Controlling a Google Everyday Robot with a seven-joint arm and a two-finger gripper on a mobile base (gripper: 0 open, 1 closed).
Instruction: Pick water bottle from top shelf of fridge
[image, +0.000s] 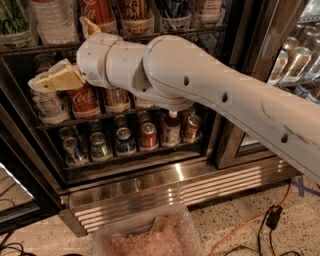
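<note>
**Open gripper below the top shelf, water bottle not taken**

The gripper was inside the fridge, at the left side, in front of the second rack. Its two tan fingers were spread wide apart and nothing was between them. One finger pointed to the left, across a pale can. The other finger pointed up and reached the front rail of the top shelf. The thick white arm came in from the right and covered a large part of the middle rack.

The water bottle stood upright on the top shelf, near its left end. It was above the gripper and a little to the left of the upper finger, and it did not touch the gripper. Just beside it, on the right, stood a red Coca-Cola bottle.

Under the gripper, a red Coca-Cola can stood on the middle rack. The lowest rack held a row of small cans. On the floor before the fridge was a clear plastic box, and an orange cable lay to the right of it.
</note>
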